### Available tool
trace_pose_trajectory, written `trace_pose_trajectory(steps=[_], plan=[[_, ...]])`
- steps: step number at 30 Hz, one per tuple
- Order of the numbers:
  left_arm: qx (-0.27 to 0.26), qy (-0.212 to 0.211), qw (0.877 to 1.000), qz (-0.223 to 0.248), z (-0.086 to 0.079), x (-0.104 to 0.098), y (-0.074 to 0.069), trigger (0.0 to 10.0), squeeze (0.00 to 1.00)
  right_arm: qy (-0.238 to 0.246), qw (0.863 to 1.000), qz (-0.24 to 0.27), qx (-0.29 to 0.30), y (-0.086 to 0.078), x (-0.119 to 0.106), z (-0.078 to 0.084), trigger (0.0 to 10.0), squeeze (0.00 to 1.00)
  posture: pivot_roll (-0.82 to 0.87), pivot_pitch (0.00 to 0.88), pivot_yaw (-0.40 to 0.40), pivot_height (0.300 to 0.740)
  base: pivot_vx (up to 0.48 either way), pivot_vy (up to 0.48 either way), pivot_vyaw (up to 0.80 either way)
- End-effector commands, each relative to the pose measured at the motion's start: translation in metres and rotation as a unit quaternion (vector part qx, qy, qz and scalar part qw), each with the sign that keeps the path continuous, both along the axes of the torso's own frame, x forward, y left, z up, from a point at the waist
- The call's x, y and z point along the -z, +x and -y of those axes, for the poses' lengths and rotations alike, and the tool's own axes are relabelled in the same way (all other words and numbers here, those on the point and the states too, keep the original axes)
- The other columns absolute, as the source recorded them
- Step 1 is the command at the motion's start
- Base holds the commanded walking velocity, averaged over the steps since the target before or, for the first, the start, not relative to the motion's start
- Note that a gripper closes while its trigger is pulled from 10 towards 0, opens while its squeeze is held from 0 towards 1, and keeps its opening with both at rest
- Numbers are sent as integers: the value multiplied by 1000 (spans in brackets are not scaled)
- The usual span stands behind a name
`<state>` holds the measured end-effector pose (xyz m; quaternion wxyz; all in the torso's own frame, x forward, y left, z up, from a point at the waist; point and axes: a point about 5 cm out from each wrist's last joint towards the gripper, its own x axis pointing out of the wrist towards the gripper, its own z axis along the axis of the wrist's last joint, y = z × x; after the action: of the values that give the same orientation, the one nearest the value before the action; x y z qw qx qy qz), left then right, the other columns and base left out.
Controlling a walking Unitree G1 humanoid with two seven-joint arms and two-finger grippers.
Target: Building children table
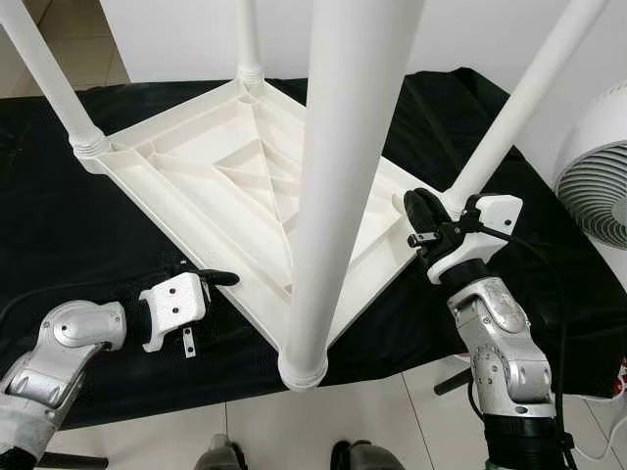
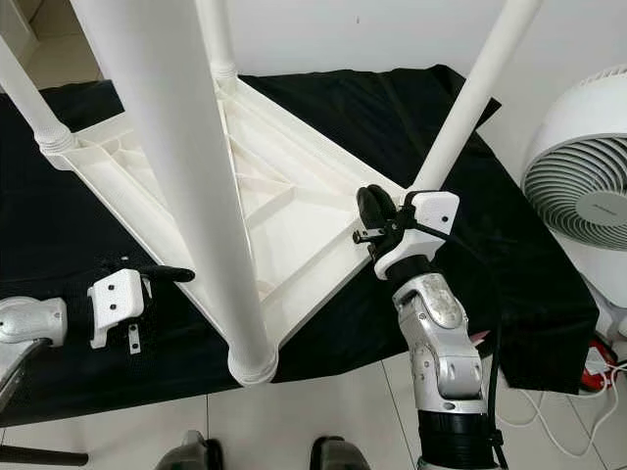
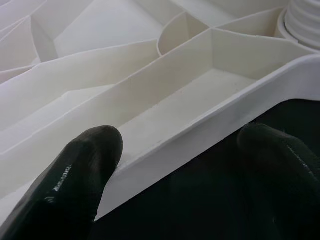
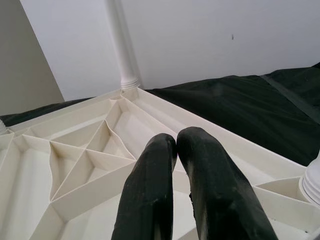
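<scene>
- A white children's table [image 1: 235,176] lies upside down on a black cloth [image 1: 59,225], its ribbed underside facing up and its corners pointing left, far, right and near.
- Four white legs stand up from the corners: the near leg [image 1: 338,196] rises straight toward the head camera, the left leg [image 1: 44,73] and the right leg [image 1: 534,88] lean outward, and the far leg [image 1: 247,39] stands at the back.
- The left gripper [image 1: 211,279] sits at the table's near-left edge, fingers spread apart; in the left wrist view one finger [image 3: 80,175] rests on the table's rim and the other lies over the cloth just outside it.
- The right gripper [image 1: 421,211] is at the right corner, just beside the base of the right leg, its fingers [image 4: 160,190] pressed together with nothing between them, hovering over the ribbed underside.
- A white fan [image 1: 598,181] stands to the right of the cloth.
- Pale floor tiles [image 1: 392,421] show near the robot.
</scene>
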<state>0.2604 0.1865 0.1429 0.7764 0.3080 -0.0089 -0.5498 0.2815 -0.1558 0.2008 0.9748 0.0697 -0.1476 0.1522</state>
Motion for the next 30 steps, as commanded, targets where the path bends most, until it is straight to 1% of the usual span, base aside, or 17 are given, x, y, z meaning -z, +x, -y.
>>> trace_pose_trajectory(steps=[1, 10, 11, 12, 13, 14, 15, 16, 18, 19, 23, 24, 25, 27, 28, 29, 30], plan=[[12, 21, 999, -26, 3, 13, -3, 10000, 0, -2, 1000, 1, -3, 0, -1, -1, 10000, 0, -25, 152, 22, 740, 0, 0, 0], [49, 39, 998, -27, 8, 15, 5, 9686, 0, -2, 1000, 1, -5, 0, -2, -3, 10000, 0, -30, 155, 31, 740, 0, 0, 0], [52, 39, 997, -29, 9, 15, 5, 6941, 0, -1, 1000, 1, -4, 0, -2, -3, 10000, 0, -30, 156, 33, 740, 0, 0, 0], [55, 40, 997, -28, 10, 14, 7, 5843, 0, 0, 1000, 1, -3, -1, -2, -3, 10000, 0, -31, 158, 37, 740, 0, 0, 0], [57, 40, 997, -27, 11, 14, 8, 5843, 0, 1, 1000, 1, -3, -1, -2, -4, 10000, 0, -31, 158, 37, 740, 0, 0, 0], [60, 43, 997, -27, 11, 14, 9, 4549, 0, 1, 1000, 1, -2, -1, -2, -3, 10000, 0, -33, 159, 40, 740, 0, 0, 0], [60, 43, 997, -27, 11, 14, 9, 4549, 0, 1, 1000, 1, -2, -1, -2, -3, 10000, 0, -33, 159, 40, 740, 0, 0, 0], [69, 48, 996, -25, 14, 13, 10, 8392, 0, 1, 1000, 1, 0, -1, -1, -3, 10000, 0, -31, 161, 43, 740, 0, 0, 0], [73, 49, 996, -24, 15, 13, 11, 8392, 0, 1, 1000, 1, 0, -2, -1, -3, 10000, 0, -31, 161, 43, 740, 0, 0, 0], [77, 51, 996, -23, 17, 12, 12, 10000, 0, 2, 1000, 1, 1, -2, -1, -4, 10000, 0, -32, 162, 45, 740, 0, 0, 0], [87, 55, 994, -26, 18, 12, 12, 10000, 0, 2, 1000, 0, 2, -2, 0, -4, 10000, 0, -32, 164, 51, 740, 0, 0, 0], [92, 59, 993, -36, 18, 13, 12, 5961, 0, 2, 1000, 0, 3, -3, 0, -4, 10000, 0, -32, 165, 54, 740, 0, 0, 0], [99, 63, 992, -47, 17, 13, 11, 3961, 0, 3, 1000, -1, 4, -3, 1, -4, 10000, 0, -33, 165, 59, 740, 0, 0, 0], [103, 67, 991, -54, 16, 14, 10, 3961, 0, 3, 1000, -1, 5, -3, 1, -4, 10000, 0, -33, 165, 59, 740, 0, 0, 0], [105, 69, 990, -63, 15, 15, 9, 1098, 0, 3, 1000, -2, 6, -4, 1, -4, 10000, 0, -32, 167, 62, 740, 0, 0, 0], [105, 69, 990, -63, 15, 15, 9, 1098, 0, 3, 1000, -2, 6, -4, 1, -4, 10000, 0, -32, 167, 62, 740, 0, 0, 0], [108, 71, 989, -68, 14, 15, 8, 0, 0, 3, 1000, -2, 6, -4, 2, -4, 10000, 0, -33, 166, 66, 740, 0, 0, 0]])
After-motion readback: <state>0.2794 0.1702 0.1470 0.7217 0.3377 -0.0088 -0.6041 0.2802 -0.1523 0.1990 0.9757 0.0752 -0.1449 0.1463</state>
